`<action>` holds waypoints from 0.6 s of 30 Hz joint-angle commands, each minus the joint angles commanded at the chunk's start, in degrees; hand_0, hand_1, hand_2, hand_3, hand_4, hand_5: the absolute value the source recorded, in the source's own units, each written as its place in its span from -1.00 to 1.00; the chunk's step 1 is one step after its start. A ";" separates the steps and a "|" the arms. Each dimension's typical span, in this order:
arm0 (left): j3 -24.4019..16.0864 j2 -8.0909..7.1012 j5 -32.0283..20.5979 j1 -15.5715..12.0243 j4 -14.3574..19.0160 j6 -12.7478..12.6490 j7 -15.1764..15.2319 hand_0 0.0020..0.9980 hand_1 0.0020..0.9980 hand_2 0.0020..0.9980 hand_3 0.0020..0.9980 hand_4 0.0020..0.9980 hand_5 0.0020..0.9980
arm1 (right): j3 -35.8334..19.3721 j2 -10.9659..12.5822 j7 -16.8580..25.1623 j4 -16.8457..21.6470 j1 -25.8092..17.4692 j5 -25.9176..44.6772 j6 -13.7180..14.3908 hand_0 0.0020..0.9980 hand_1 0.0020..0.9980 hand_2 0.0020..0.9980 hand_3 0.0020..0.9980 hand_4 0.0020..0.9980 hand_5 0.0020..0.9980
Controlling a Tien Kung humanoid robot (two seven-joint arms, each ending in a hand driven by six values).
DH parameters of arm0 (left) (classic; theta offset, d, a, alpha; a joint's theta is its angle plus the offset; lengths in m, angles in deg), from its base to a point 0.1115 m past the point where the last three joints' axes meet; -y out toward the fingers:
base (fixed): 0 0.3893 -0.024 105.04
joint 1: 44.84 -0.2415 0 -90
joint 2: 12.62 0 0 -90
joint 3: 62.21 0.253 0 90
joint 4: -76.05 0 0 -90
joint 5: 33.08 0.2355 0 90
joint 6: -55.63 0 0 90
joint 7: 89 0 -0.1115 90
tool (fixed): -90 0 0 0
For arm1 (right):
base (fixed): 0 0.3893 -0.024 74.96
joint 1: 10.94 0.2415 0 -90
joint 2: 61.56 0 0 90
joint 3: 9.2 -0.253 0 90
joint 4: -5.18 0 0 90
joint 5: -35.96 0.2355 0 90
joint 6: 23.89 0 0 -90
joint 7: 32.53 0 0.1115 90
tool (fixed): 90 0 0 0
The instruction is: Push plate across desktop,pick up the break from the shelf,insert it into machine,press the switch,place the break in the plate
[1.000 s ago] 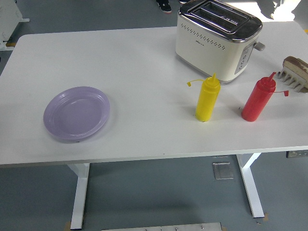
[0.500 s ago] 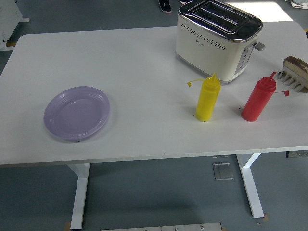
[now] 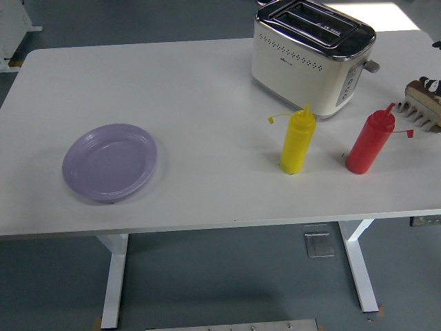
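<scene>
A lilac plate (image 3: 110, 163) lies empty on the left part of the white table (image 3: 207, 89), near the front edge. The cream and chrome toaster (image 3: 310, 58) stands at the back right, slots up, its lever (image 3: 372, 67) on the right end. A slice of bread (image 3: 416, 89) stands in a small toast rack (image 3: 419, 114) at the right edge. A small dark shape (image 3: 433, 84) pokes in from the right edge just above the bread; it looks like the tip of my right hand. My left arm is out of sight.
A yellow squeeze bottle (image 3: 297, 141) and a red squeeze bottle (image 3: 368, 141) stand upright in front of the toaster, between it and the table's front edge. Grey floor shows beyond the table.
The dark shape has come in at the right edge over the bread. The shoes at the picture's top have gone. Plate, toaster and bottles have not moved.
</scene>
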 joint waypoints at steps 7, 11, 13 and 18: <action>3.35 0.62 -0.03 1.84 -1.93 0.03 0.42 0.62 0.45 0.32 0.34 0.58 1.00 | 1.35 -0.88 -0.66 -2.21 0.53 -9.36 0.01 0.38 0.50 0.60 0.57 0.52 -0.66; 4.96 0.91 -0.26 2.59 -2.68 0.01 0.49 0.62 0.45 0.32 0.34 0.58 1.00 | 1.83 -1.34 -0.89 -2.47 0.54 -11.09 0.08 0.34 0.49 0.58 0.57 0.51 -0.65; 5.74 1.08 -0.43 2.87 -2.99 0.00 0.50 0.62 0.45 0.32 0.34 0.58 1.00 | 1.97 -1.54 -0.95 -2.46 0.47 -11.01 0.18 0.34 0.49 0.58 0.57 0.51 -0.65; 7.57 1.55 -0.89 3.32 -3.49 -0.03 0.48 0.62 0.45 0.32 0.34 0.56 1.00 | 2.06 -1.81 -0.88 -2.13 0.27 -10.22 1.20 0.33 0.48 0.57 0.57 0.49 -0.63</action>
